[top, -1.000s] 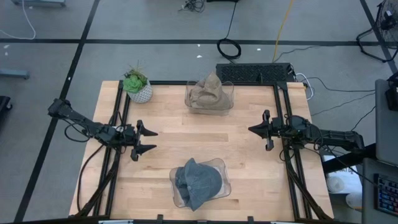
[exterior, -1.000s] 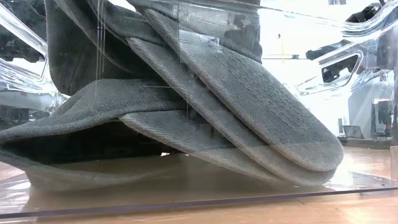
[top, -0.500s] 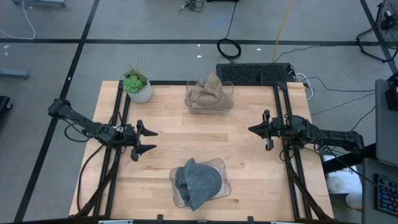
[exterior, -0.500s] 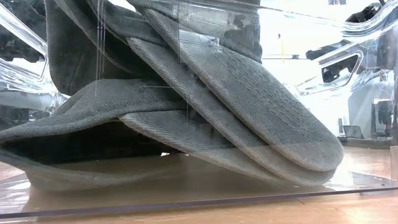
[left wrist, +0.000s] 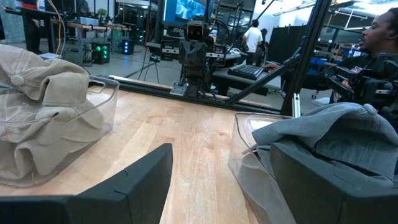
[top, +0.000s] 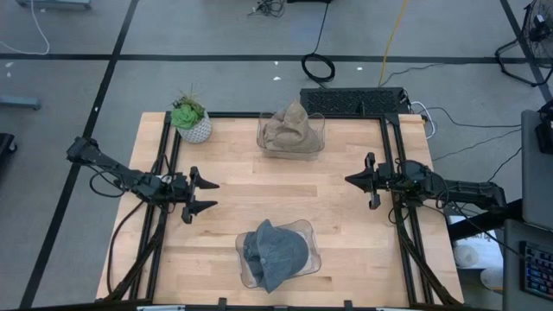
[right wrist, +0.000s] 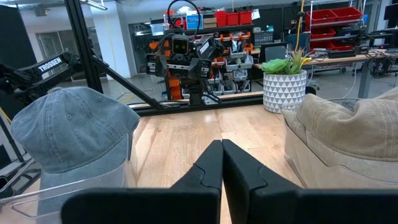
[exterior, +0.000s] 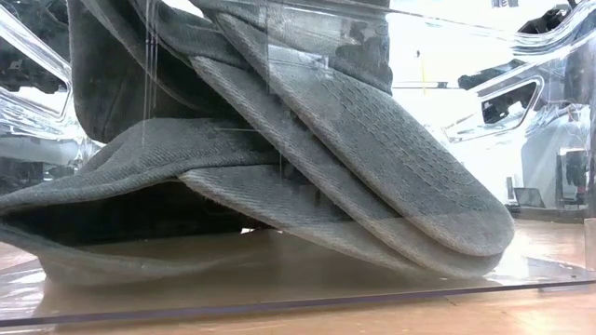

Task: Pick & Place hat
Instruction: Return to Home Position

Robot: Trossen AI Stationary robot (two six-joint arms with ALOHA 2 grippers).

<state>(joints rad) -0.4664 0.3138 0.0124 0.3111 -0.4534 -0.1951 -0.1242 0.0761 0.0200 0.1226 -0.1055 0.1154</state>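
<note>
Nothing is seen to have moved since a second ago. Both arms are parked, and no cap is left out on the wooden table (top: 337,225). So the job looks done, and the arms seem to be back at their resting places.

On the left side of the table, the left gripper (top: 210,194) is held low near the left edge and is pointed toward the middle. Its jaws are spread wide and nothing is held between them. In the left wrist view its two dark fingers (left wrist: 137,183) are seen well apart, with bare wood between them.

At the far left corner a small potted plant (top: 192,121) is seen.

In the middle, near the front edge, the blue caps (top: 276,249) are piled in the near clear bin (top: 306,227). One cap is heaped up over the rim. In the low view the pile is seen pressed against the bin's clear wall. At the far edge, tan caps (top: 291,128) are piled in the far clear bin (top: 320,121).

On the right side, the right gripper (top: 350,180) is held by the right edge and is pointed toward the middle. Its jaws are pressed together and nothing is held.
</note>
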